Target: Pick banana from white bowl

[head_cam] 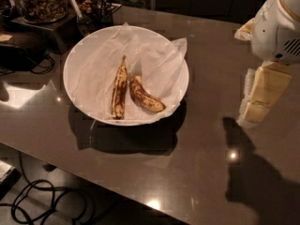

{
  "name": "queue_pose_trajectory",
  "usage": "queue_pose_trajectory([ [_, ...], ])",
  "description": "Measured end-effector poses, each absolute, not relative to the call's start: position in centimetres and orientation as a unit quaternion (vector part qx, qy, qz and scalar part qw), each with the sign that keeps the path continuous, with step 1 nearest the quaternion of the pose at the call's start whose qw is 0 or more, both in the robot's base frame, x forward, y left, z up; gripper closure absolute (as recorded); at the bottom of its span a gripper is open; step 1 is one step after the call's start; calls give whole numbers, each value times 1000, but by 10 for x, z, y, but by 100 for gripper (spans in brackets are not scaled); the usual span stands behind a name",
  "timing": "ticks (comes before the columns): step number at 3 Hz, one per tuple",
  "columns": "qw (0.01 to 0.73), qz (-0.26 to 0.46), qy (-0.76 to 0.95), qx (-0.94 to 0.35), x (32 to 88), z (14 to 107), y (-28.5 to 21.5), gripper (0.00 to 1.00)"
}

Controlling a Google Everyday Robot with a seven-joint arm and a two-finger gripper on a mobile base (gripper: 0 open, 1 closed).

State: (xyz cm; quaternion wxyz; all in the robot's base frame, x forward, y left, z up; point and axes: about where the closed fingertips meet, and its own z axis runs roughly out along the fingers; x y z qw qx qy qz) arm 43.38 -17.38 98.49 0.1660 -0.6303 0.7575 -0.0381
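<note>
The white bowl [70, 67] stands on the dark table, left of centre, lined with crumpled white paper. Two bananas lie in it. The banana [146, 96] is the curved, plump, brown-spotted one on the right side of the bowl's middle. A straighter, thinner, dark-streaked banana [119, 89] lies just left of it. My gripper [253, 116] hangs above the table at the right, pointing down, well to the right of the bowl and apart from it. It holds nothing that I can see. The white arm housing [276, 27] is above it.
Jars of nuts and snacks [40, 1] and a dark stand [51, 29] sit at the back left behind the bowl. A black object [16, 48] lies at the far left. Cables [42, 200] lie on the floor below the table's front edge.
</note>
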Motion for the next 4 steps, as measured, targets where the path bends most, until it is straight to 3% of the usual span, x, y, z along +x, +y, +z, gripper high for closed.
queue_pose_trajectory([
  [2, 150, -43, 738, -656, 437, 984, -109, 0],
  [4, 159, -48, 737, -655, 436, 990, -108, 0],
])
